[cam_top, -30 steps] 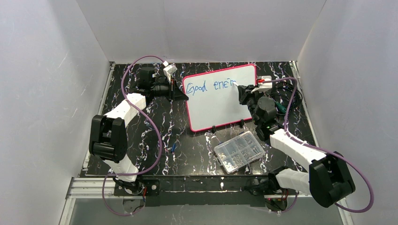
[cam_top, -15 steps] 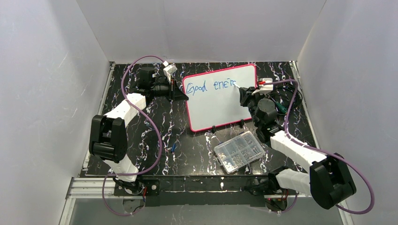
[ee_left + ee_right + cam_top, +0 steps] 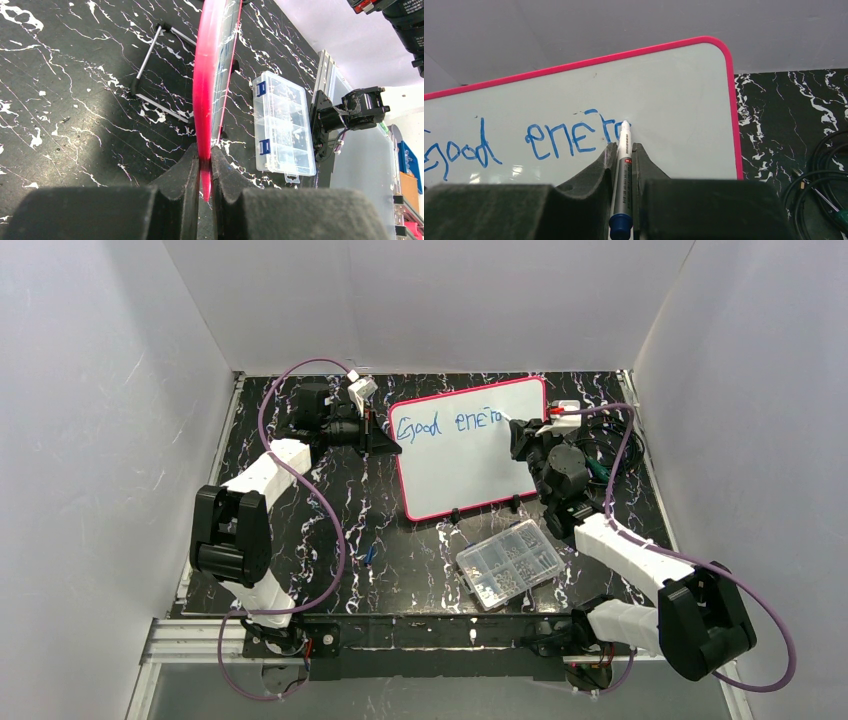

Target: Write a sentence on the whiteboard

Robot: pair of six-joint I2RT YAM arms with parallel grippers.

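The whiteboard (image 3: 470,472) stands tilted at the back of the table, white with a pink-red frame. The sentence (image 3: 447,424) in blue reads "Good ener" plus a fresh stroke. My left gripper (image 3: 391,443) is shut on the board's left frame edge (image 3: 207,75), which runs between the jaws (image 3: 204,167). My right gripper (image 3: 517,436) is shut on a grey marker (image 3: 623,165) with a blue end. The marker's tip touches the whiteboard (image 3: 674,90) right after the last letter of the sentence (image 3: 566,139).
A clear compartmented parts box (image 3: 508,563) lies in front of the board, also in the left wrist view (image 3: 282,125). A small blue cap (image 3: 370,554) lies on the black marbled table. Cables (image 3: 824,170) coil right of the board. A wire stand (image 3: 150,65) props the board from behind.
The right gripper has shifted the marker tip slightly right and up along the top line, adding a new stroke after "ener". The left arm has not moved.
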